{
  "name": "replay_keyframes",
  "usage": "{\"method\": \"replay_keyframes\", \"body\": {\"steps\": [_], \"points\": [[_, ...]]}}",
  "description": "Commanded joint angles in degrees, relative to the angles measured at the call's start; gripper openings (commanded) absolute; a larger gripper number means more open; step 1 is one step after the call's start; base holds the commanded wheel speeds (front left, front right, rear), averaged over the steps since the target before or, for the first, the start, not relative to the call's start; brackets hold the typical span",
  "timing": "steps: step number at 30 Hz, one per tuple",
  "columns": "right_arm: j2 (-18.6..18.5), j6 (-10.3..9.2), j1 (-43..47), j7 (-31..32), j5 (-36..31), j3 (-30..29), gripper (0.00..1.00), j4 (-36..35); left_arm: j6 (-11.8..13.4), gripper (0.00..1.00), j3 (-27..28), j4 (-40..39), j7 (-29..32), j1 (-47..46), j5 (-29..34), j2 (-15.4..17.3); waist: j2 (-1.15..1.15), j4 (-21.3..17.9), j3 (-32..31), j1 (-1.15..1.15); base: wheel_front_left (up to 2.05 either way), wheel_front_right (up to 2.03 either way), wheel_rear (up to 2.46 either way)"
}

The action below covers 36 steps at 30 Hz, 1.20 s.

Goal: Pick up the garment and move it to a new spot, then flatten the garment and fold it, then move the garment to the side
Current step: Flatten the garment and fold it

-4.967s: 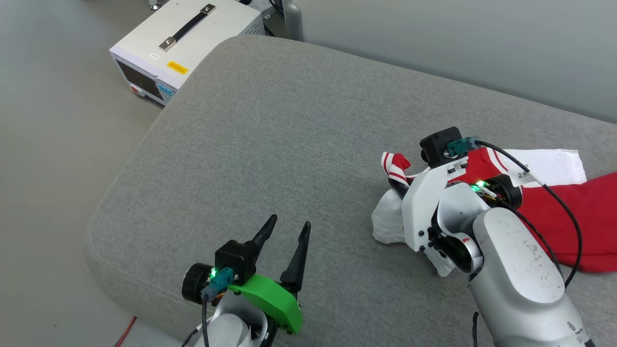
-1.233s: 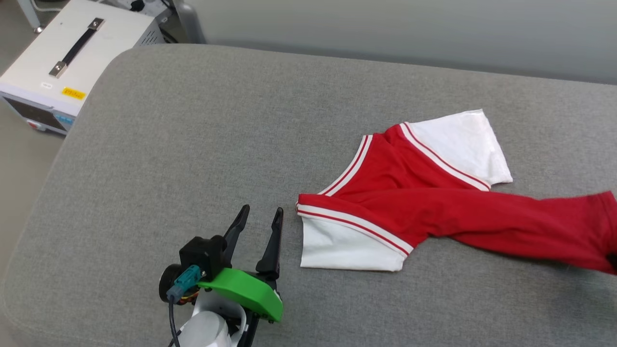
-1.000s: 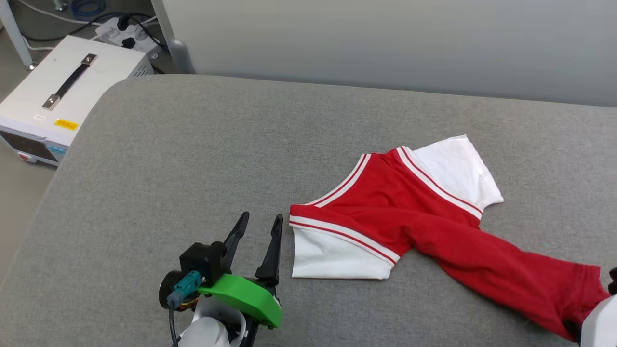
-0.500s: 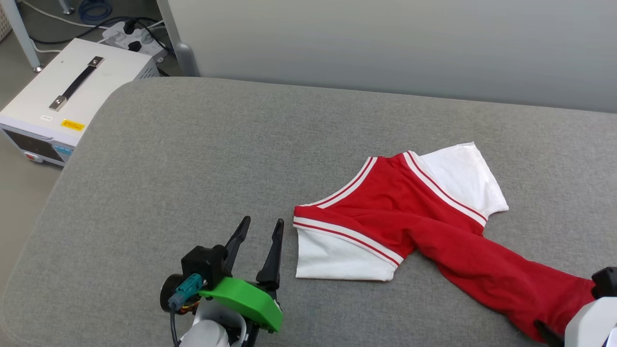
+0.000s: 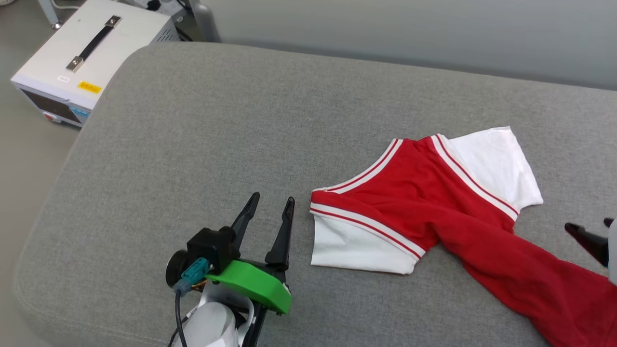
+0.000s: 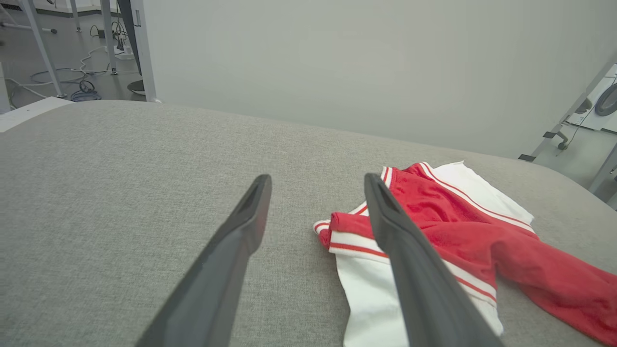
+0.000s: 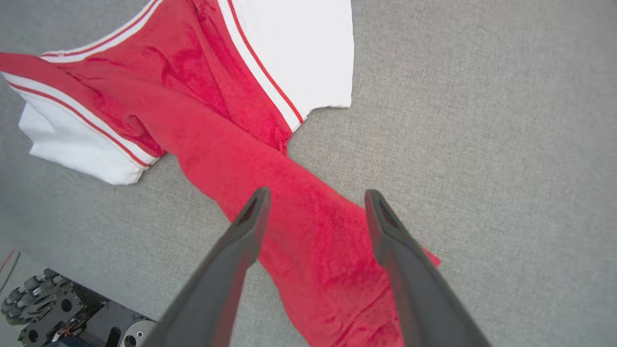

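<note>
The garment (image 5: pixel 434 207), a red T-shirt with white sleeves and striped trim, lies on the grey cushion (image 5: pixel 217 130). Its body is bunched into a long red strip running toward the lower right. In the left wrist view the garment (image 6: pixel 434 231) sits just right of my open left gripper (image 6: pixel 315 193). In the head view my left gripper (image 5: pixel 271 208) hovers open beside the near white sleeve, apart from it. My right gripper (image 7: pixel 313 202) stands open above the red strip of the garment (image 7: pixel 270 183), holding nothing. One of its dark fingertips (image 5: pixel 585 240) pokes in at the head view's right edge.
A white equipment box (image 5: pixel 87 62) with a black handle stands on the floor off the cushion's far left corner. A grey wall (image 5: pixel 409 29) runs behind the cushion. The cushion's rounded left edge drops to the floor. The robot's base (image 7: pixel 58 318) shows below the cushion's near edge.
My right gripper has opened and let go of the garment's red body, then lifted off it. The strip now rests on the cushion. The head camera shifted; my left gripper stayed open.
</note>
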Motion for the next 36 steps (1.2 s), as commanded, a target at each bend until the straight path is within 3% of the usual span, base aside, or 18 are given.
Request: {"method": "replay_keyframes", "body": {"steps": [1, 11, 17, 24, 25, 36], "points": [[-0.6, -0.04, -3.1, 1.0, -0.7, 0.5, 1.00, 0.8, 0.3, 1.00, -0.1, -0.5, -0.3, -1.3, -0.3, -0.1, 0.00, 2.6, 3.8, 0.00, 0.00, 0.00, 0.00], [-2.8, -0.04, -20.5, 1.3, -5.9, 4.5, 1.00, 19.3, 1.1, 1.00, -2.0, -2.2, -0.3, -4.6, -1.3, -0.1, 0.00, 7.8, 11.8, 0.00, 0.00, 0.00, 0.00], [-5.0, -0.04, -24.7, -1.3, -7.8, 7.2, 1.00, 28.4, 1.6, 1.00, -2.4, -2.9, -0.3, -5.3, -1.9, -0.1, 0.00, 9.6, 13.9, 0.00, 0.00, 0.00, 0.00], [-6.2, -0.04, -24.2, -1.7, -6.7, 11.0, 1.00, 33.9, 2.0, 1.00, -2.4, -3.3, -0.3, -5.4, -2.3, -0.1, 0.00, 9.8, 14.3, 0.00, 0.00, 0.00, 0.00], [-7.7, -0.04, -23.2, -2.9, -7.5, 12.6, 0.00, 35.0, 2.2, 1.00, -2.3, -3.2, -0.3, -5.5, -2.3, -0.1, 0.00, 9.4, 14.0, 0.00, 0.00, 0.00, 0.00], [-8.5, -0.04, -23.6, -13.9, -9.4, 7.5, 0.00, 41.3, 1.7, 1.00, -1.2, -2.0, -0.3, -5.1, -0.8, -0.1, 0.00, 5.9, 11.1, 0.00, 0.00, 0.00, 0.00]]}}
